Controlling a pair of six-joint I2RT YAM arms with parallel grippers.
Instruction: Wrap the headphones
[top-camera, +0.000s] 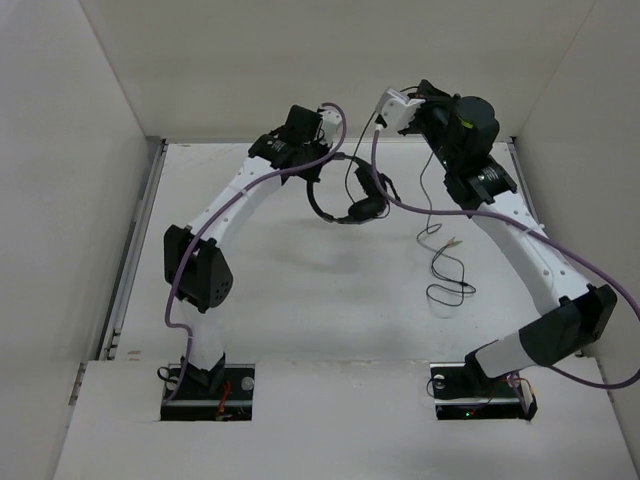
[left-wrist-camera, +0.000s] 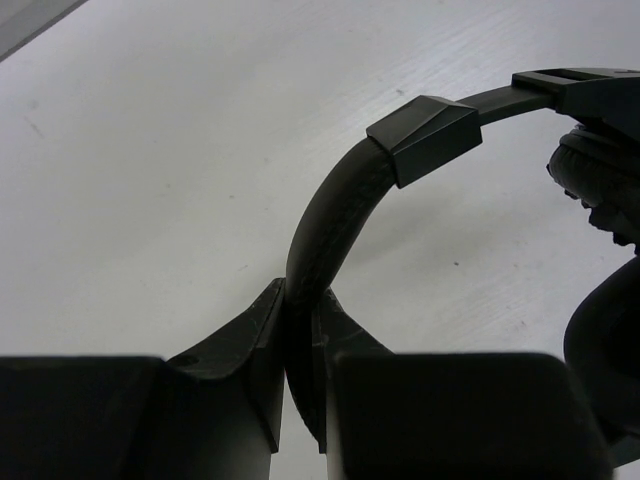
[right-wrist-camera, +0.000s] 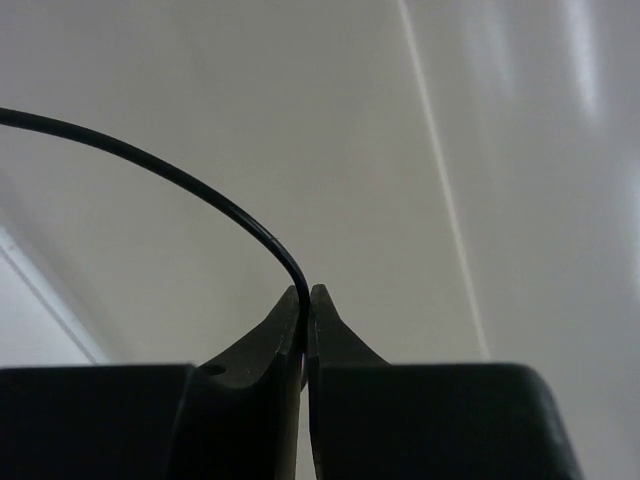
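Note:
The black headphones (top-camera: 348, 205) hang above the table's far middle. Their curved headband (left-wrist-camera: 330, 220) runs up out of my left gripper (left-wrist-camera: 300, 300), which is shut on it, with one padded earcup (left-wrist-camera: 600, 180) at the right edge. From above, the left gripper (top-camera: 312, 172) sits at the band's left side. My right gripper (right-wrist-camera: 305, 295) is raised near the back wall and shut on the thin black cable (right-wrist-camera: 200, 190), which arcs away to the left. The right gripper (top-camera: 385, 108) is up and right of the headphones. The cable's loose end (top-camera: 445, 270) lies looped on the table.
White enclosure walls (top-camera: 250, 60) close in the back and sides. Thick purple robot cables (top-camera: 390, 195) loop past the headphones and along both arms. A metal rail (top-camera: 130, 260) runs along the table's left edge.

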